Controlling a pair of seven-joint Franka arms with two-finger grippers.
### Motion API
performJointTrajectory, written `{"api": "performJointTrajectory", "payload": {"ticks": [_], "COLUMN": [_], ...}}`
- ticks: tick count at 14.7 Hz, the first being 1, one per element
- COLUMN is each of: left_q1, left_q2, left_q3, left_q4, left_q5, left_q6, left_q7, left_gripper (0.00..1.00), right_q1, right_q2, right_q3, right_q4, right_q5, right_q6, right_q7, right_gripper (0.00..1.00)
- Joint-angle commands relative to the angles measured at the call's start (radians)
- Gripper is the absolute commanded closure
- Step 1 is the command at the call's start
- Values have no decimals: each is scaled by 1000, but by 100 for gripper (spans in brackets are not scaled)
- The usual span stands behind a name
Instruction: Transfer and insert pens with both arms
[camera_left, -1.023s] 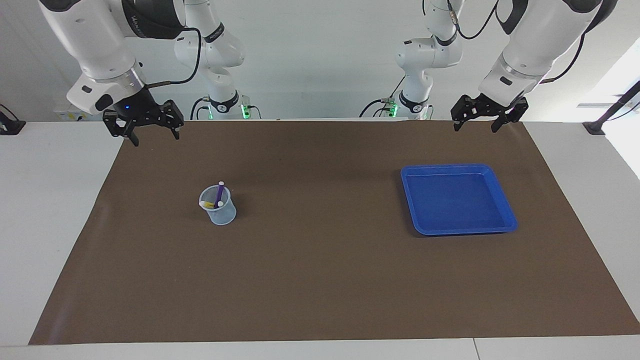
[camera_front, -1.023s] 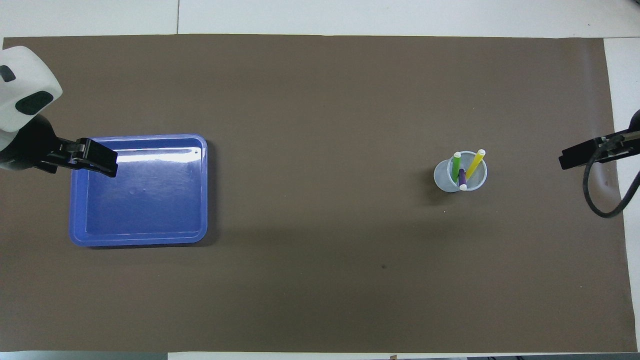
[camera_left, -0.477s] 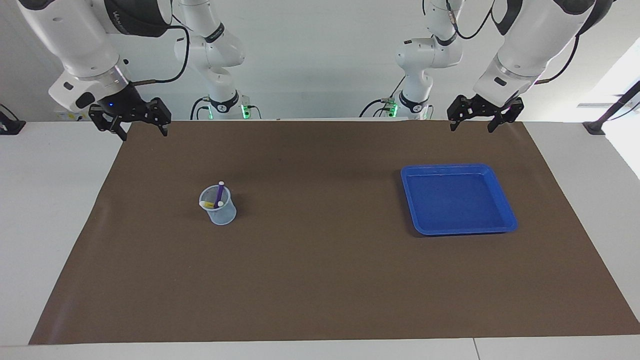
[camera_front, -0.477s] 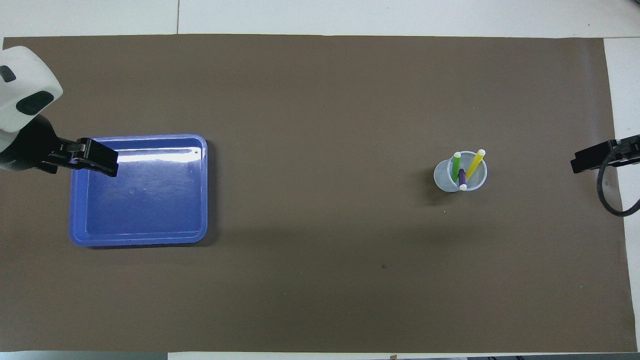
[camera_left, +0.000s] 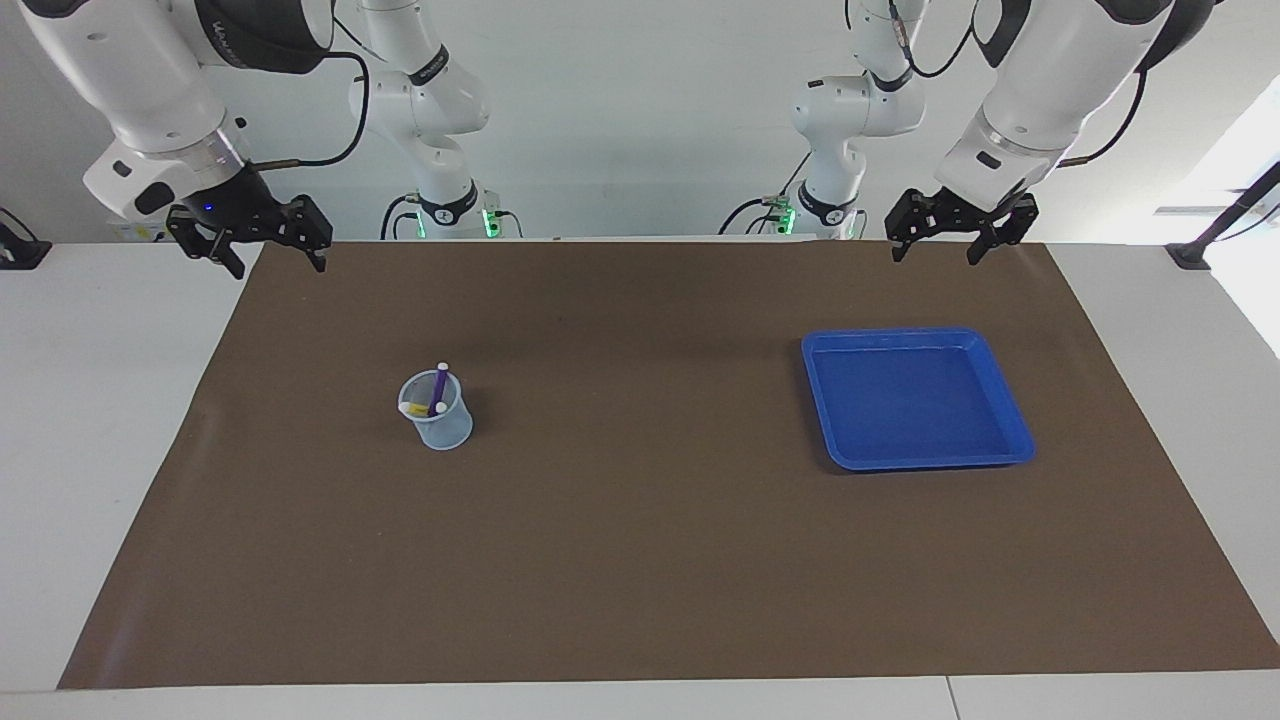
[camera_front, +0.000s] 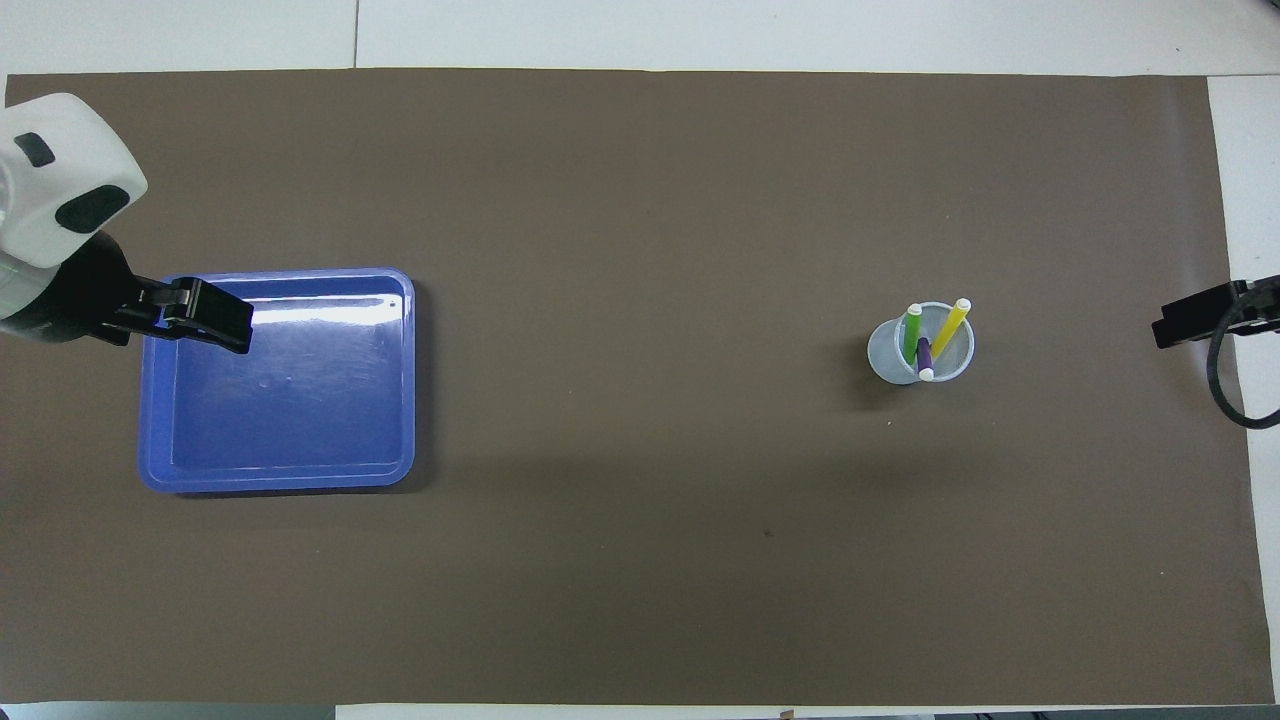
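Note:
A clear plastic cup stands on the brown mat toward the right arm's end. It holds three pens. The green pen, the purple pen and the yellow pen lean inside it, pale caps up. My right gripper hangs open and empty above the mat's corner nearest the robots, well away from the cup. The left gripper hovers open and empty over the edge of the blue tray.
The blue tray lies empty toward the left arm's end of the mat. Two smaller white arms with green lights stand at the table's robot edge. A black cable loops off the right wrist.
The right gripper has drawn back toward its own end of the table. The left gripper has shifted slightly over the tray. The pens have not moved.

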Motion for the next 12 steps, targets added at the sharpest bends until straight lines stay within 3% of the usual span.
{"api": "performJointTrajectory", "payload": {"ticks": [1, 12], "left_q1": [-5, -16], "left_q2": [-23, -23], "left_q3": [13, 15], "left_q4": [-21, -24], "left_q5": [4, 9], "left_q6": [17, 32], "left_q7": [-12, 3], "left_gripper": [0, 0], "right_q1": [-7, -26], "right_q2": [-20, -14], "right_q3": [4, -5], "right_q4": [-17, 14], "right_q5": [-3, 9], "right_q6": [9, -17], "right_q7": [15, 17], "right_gripper": [0, 0]}}
